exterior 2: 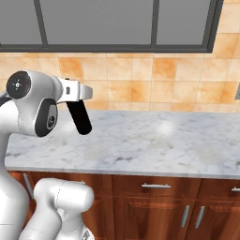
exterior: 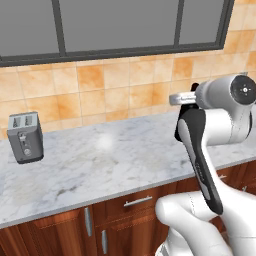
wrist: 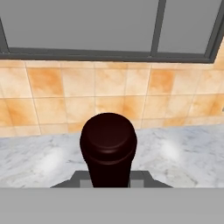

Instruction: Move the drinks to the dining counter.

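Closest to the hand camera is the dark round top of the wine bottle (wrist: 108,139), which rises right between the fingers (wrist: 109,179). The fingers pinch the bottle near its neck, so it is held. In the right base view the bottle (exterior 2: 78,115) hangs tilted under the hand, lifted well above the marble surface (exterior 2: 154,140), near its left end, and touching nothing else. In the left base view its black body (exterior: 197,155) slants down behind the white arm.

I judge that the step in hand is the carrying: the bottle is lifted, but it is not yet on the dining counter. The marble surface below has wooden cabinets with handles (exterior 2: 155,186), so this is not the goal. A toaster (exterior: 25,136) stands near the left back edge, well apart from the bottle.

Next move probably calls for the base to drive toward the dining counter, while the grip keeps firm and the tilted bottle does not swing.
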Controlling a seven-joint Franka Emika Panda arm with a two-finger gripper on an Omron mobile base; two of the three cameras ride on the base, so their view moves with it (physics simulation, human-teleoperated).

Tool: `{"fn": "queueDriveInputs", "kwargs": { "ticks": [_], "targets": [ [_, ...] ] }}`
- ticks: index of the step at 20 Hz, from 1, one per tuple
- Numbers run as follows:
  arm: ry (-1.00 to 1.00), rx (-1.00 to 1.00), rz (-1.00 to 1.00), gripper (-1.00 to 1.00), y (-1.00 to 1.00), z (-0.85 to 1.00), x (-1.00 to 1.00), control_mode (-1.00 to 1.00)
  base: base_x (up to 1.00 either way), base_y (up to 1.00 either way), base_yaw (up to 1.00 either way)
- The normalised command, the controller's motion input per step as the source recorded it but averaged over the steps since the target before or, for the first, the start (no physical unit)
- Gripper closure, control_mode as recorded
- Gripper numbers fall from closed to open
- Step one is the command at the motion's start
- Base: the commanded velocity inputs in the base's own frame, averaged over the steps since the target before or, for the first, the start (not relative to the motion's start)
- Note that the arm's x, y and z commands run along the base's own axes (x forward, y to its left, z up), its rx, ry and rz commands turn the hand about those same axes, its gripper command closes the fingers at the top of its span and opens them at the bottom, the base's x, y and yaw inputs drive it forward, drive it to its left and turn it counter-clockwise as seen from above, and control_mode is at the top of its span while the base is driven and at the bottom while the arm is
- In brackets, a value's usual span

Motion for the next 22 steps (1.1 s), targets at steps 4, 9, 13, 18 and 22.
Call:
{"fn": "queueDriveInputs", "kwargs": {
  "ticks": [4, 9, 13, 18, 22],
  "targets": [
    [0.00, 0.00, 0.00, 1.00, 0.00, 0.08, 0.00, -1.00, 0.00, 0.00, 0.00],
    [0.00, 0.00, 0.00, 1.00, -0.03, 0.10, -0.03, -1.00, 0.00, 0.00, 0.00],
    [-0.01, 0.00, 0.00, 1.00, -0.11, 0.06, -0.09, -1.00, 0.00, 0.00, 0.00],
    [0.00, 0.00, 0.00, 1.00, 0.00, 0.00, 0.00, 1.00, 0.00, -0.02, 0.00],
    [0.00, 0.00, 0.00, 1.00, 0.00, 0.00, 0.00, 1.00, -0.32, -0.05, -0.01]
  ]
}}
